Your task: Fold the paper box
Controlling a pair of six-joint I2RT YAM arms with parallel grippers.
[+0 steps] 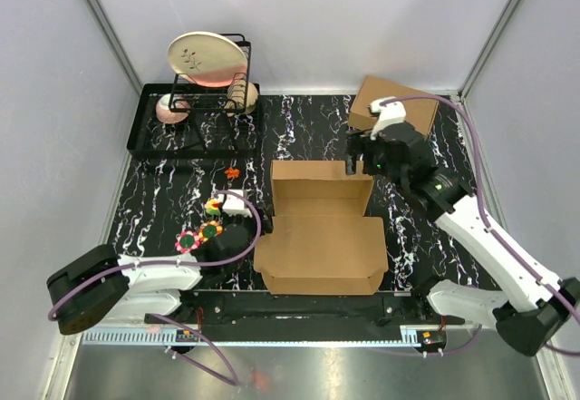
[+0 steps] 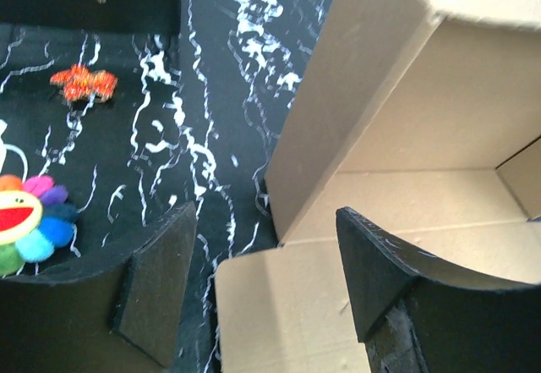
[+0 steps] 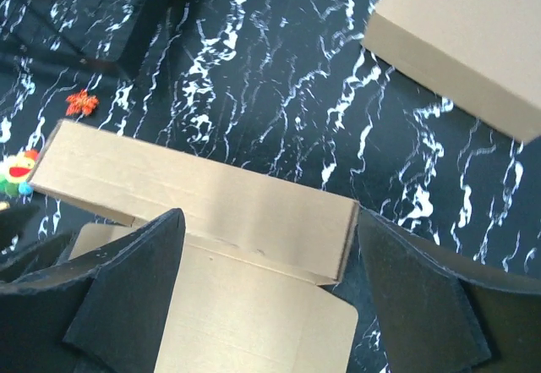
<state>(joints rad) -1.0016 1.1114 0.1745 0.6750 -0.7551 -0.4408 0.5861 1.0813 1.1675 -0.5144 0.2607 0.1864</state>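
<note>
Two arms are bolted at the near edge of the black marbled table (image 1: 299, 128). The left gripper (image 1: 246, 229) lies low at the near-left side of the one paper box (image 1: 322, 250). Its jaws are spread wide and hold nothing. In its wrist view one finger (image 2: 156, 293) is over bare table and the other over the box's flat near panel, with the panel's left edge between them. Just left of it sit three small flower toys (image 1: 188, 241), close together.

The paper box sits in the middle of the table, part-formed. A flat panel with side flaps lies toward the arms, and behind it is a shallow tray section whose walls stand up.

The right gripper (image 1: 360, 162) hangs over the tray's far-right corner. Its jaws are nearly fully apart and grip nothing. The far wall (image 3: 203, 195) runs between the two fingers, but I cannot tell whether either touches it.

Farther back, one orange leaf-shaped piece (image 1: 232, 172) lies left of the box. At the far right there is a second cardboard box (image 1: 391, 105), closed up and well apart from the first. At the far left, one black tray (image 1: 145, 132) carries one wire rack (image 1: 217, 87) — one round plate (image 1: 207, 58) rests on top of it and one pink bowl (image 1: 172, 110) sits beside it.
</note>
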